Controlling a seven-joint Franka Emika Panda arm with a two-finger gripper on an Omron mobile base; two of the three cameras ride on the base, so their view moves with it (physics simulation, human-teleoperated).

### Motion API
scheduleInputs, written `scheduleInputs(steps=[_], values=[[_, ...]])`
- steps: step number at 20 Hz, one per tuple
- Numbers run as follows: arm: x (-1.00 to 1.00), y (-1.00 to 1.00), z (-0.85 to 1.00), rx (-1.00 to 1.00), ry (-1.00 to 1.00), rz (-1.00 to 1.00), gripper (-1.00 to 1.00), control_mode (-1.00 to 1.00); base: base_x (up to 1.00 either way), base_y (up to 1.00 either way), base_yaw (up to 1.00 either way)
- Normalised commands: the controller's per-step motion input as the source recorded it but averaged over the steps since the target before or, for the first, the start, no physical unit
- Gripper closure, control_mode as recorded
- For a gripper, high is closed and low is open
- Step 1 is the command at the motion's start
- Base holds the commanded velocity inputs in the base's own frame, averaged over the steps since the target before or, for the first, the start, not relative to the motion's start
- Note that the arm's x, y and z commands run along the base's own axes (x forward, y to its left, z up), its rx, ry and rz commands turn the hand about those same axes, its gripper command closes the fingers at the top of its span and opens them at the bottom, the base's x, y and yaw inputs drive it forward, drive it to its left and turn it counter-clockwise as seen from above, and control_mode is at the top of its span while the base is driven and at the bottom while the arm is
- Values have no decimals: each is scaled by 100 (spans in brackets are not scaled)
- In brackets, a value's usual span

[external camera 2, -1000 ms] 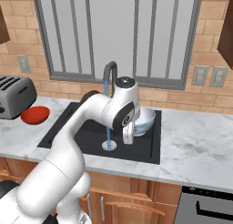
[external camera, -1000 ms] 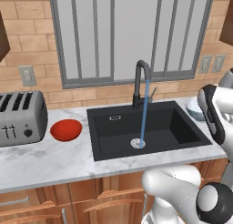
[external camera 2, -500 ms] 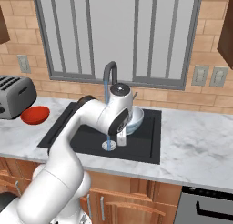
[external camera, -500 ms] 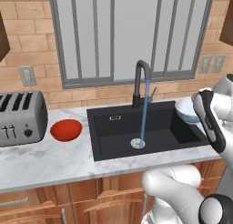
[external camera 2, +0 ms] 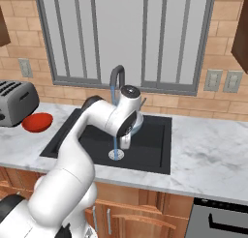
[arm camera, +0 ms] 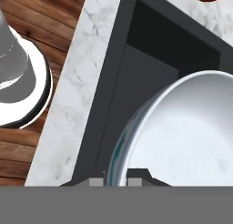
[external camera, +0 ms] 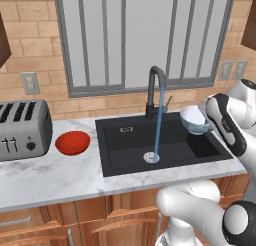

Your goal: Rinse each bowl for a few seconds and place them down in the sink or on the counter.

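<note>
Jaws clamped on rim of pale blue-white bowl (external camera: 194, 119), held above black sink (external camera: 125, 150), right of faucet stream (external camera: 158, 122). Red bowl (external camera: 72, 142) on table (external camera: 50, 177) by toaster (external camera: 22, 130).

Base views flank arm, share sink (external camera: 165, 140); hand view close over basin.

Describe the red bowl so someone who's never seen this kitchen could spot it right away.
Start at the black sink set in the white marble counter. Left of it, between the basin and the silver toaster, a shallow glossy red bowl sits on the counter. It is the one red dish; the other bowl is pale and held over the sink.
</note>
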Motion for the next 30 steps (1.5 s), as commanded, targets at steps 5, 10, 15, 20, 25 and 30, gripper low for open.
scheduleInputs(steps=[5,10,15,20,25,30], values=[[17,24,-2,8,0,10,100,-100,0,0,0],[24,22,-14,7,0,9,100,-100,0,0,0],[34,23,-20,2,-1,8,100,-100,0,0,0],[35,13,-18,-5,0,4,100,-100,0,0,0],[37,4,-12,-5,0,4,100,-100,0,0,0],[46,6,-13,-1,0,7,100,-100,0,0,0]])
